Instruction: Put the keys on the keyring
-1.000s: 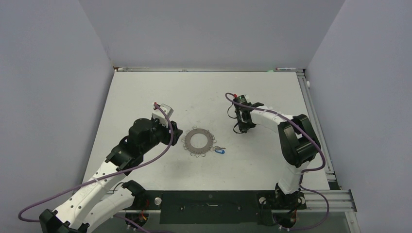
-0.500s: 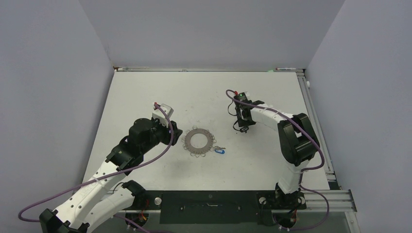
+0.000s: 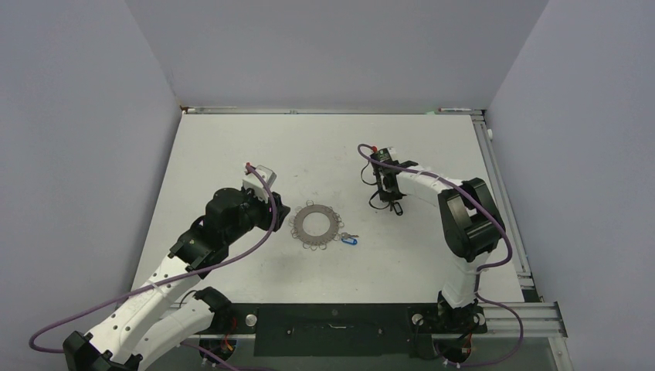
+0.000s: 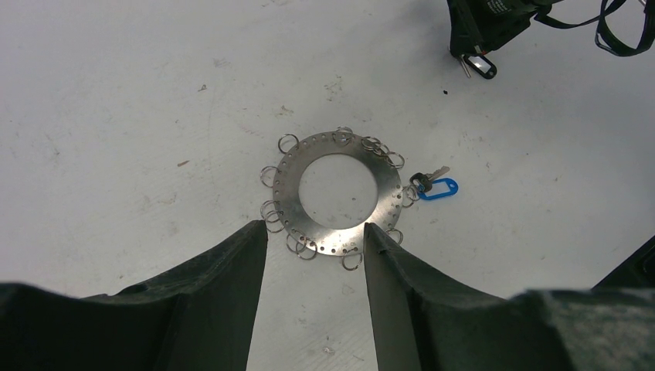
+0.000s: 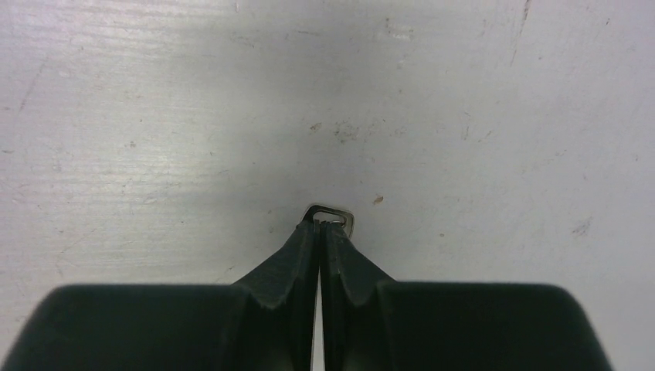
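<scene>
The keyring point(image 3: 315, 223), a flat grey disc fringed with wire loops, lies mid-table; the left wrist view shows it too point(image 4: 287, 182). The blue key point(image 3: 350, 240) lies at its right rim, with a small silver key beside it point(image 4: 438, 188). My left gripper point(image 3: 280, 211) is open and empty, its fingers point(image 4: 239, 270) just short of the ring's near rim. My right gripper point(image 3: 395, 205) is shut on the dark key, whose silver loop point(image 5: 334, 214) sticks out past the fingertips close to the table. The black tag point(image 4: 482, 68) hangs under it.
White tabletop point(image 3: 232, 147) with grey walls on three sides and a metal rail point(image 3: 502, 193) along the right edge. Purple cables run along both arms.
My right gripper has turned a little and its tips have shifted slightly to the right, and it has just closed on the dark key. The left arm, the ring and the blue key have not moved.
</scene>
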Tool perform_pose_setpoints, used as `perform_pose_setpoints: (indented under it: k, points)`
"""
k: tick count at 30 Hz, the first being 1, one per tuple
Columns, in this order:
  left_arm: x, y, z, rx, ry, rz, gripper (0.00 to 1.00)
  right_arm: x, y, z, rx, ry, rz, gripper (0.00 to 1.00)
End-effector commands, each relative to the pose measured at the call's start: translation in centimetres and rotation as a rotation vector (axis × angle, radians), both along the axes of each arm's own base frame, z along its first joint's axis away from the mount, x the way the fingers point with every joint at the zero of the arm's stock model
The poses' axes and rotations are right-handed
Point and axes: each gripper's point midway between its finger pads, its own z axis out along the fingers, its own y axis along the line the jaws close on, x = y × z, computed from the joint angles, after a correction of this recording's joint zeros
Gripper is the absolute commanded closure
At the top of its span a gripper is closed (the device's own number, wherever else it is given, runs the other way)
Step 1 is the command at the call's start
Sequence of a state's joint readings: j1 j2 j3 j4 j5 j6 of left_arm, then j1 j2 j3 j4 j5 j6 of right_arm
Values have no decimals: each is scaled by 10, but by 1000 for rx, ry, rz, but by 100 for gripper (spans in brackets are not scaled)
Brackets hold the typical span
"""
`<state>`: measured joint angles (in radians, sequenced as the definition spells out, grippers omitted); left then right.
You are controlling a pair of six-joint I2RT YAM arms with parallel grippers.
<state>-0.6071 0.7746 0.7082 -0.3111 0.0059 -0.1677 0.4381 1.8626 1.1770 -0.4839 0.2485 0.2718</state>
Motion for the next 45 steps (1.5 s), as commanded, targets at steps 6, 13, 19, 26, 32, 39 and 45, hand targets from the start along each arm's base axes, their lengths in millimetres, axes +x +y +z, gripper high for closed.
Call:
perform_pose_setpoints:
  k: [6, 13, 19, 26, 32, 39, 45]
  points:
    - [4, -4, 13, -23, -39, -10, 55, -6, -4, 11, -8, -19, -2, 95]
    - [1, -8, 15, -35, -42, -37, 55, -15, 22, 44, 86, -77, 57, 95]
    - [-8, -20, 22, -76, -68, -124, 55, -39, 58, 74, 268, -118, 148, 95]
    - [-27, -40, 34, -162, -112, -274, 55, -84, 113, 137, 568, -217, 346, 95]
    - [-47, -56, 41, -226, -152, -416, 55, -112, 128, 176, 730, -244, 446, 95]
    - [-65, -72, 35, -259, -164, -544, 55, -138, 138, 174, 777, -187, 525, 95]
    - [-92, -90, 20, -231, -179, -693, 49, -191, 172, 188, 907, -127, 736, 95]
